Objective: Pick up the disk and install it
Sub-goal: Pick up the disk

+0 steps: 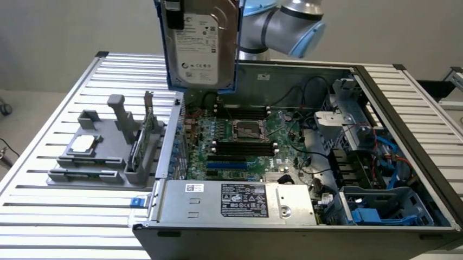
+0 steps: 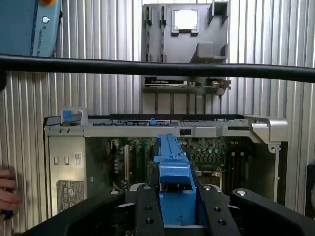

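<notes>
Pincer (image 2: 178, 209) pinches the disk (image 1: 199, 46) by its blue carrier, holding it upright above the open computer case (image 1: 278, 81) on the slatted counter (image 1: 43, 216).

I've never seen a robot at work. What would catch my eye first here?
The disk, a silver hard drive in a blue carrier, hangs upright in the gripper, above the open computer case. Inside the case lies the green motherboard. On the slatted table, at the exterior view's left, stands a grey parts holder.
</notes>
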